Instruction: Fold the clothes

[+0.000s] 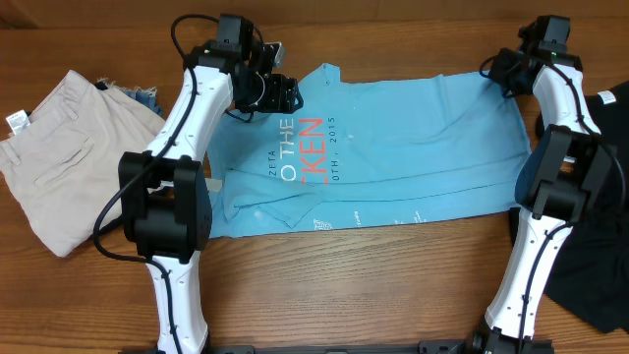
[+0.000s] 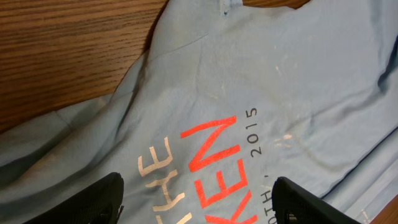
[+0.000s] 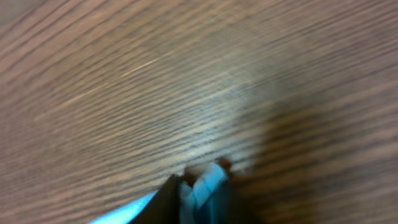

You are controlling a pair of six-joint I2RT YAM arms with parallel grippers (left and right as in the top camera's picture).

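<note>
Wooden tabletop (image 1: 393, 285) carries a black T-shirt (image 1: 600, 265) at its near right corner and beige trousers (image 1: 59, 167) by its left edge. A light blue T-shirt (image 1: 423, 147) lies spread across the middle. Toward the far edge, the left hand (image 1: 278, 93) hangs open over the lettering, while the right hand (image 1: 501, 71) pinches the blue shirt's far right corner.

Blue T-shirt (image 1: 423, 147) flat on wooden table (image 1: 393, 285)

both arms are white tubular links joined by bulky black motor housings: the left arm (image 1: 197, 98) and the right arm (image 1: 568, 93). thin black cables (image 1: 180, 29) loop beside them. the left claw (image 2: 202, 205) has matte black fingers (image 2: 102, 199).
</note>
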